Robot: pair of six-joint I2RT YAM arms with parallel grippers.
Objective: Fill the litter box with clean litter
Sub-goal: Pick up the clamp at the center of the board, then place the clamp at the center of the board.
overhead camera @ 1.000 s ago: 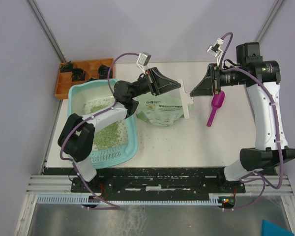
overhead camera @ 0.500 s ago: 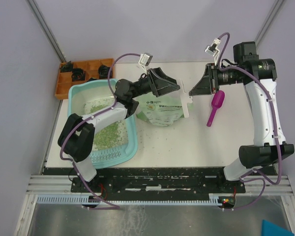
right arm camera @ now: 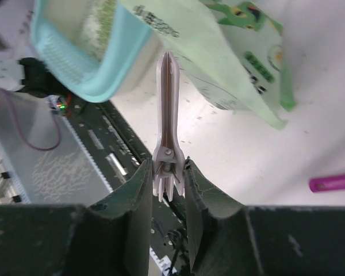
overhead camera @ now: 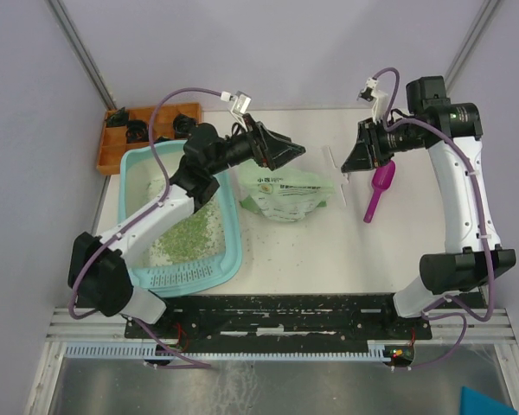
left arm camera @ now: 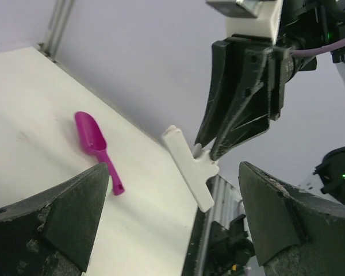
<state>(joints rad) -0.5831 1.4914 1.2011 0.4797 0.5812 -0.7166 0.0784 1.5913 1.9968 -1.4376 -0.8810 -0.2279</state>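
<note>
Left hand (overhead camera: 290,157) released: fingers spread wide, nothing between them. Clamped shut a second ago right at the bag clip (left arm camera: 188,167); since then let go and drawn back toward the litter box (overhead camera: 229,259). Straight ahead of those open fingers and now apart from them, the bag clip in the right hand (overhead camera: 349,161) alone, pinched at its hinged end, long bar jutting past the fingertips above the table (overhead camera: 329,251).

Below and between the two hands, the pale green bag (overhead camera: 285,192), flat on the table, no clip on it. Under the left forearm, just beside the bag, the litter box, with clean litter (overhead camera: 186,238) over only part of its floor and bare white toward the far end. Just past the right hand, a magenta scoop (overhead camera: 379,192), untouched.

Clip handover apparently finished, bag free to open. Filling judged only partway done, more litter needed.
</note>
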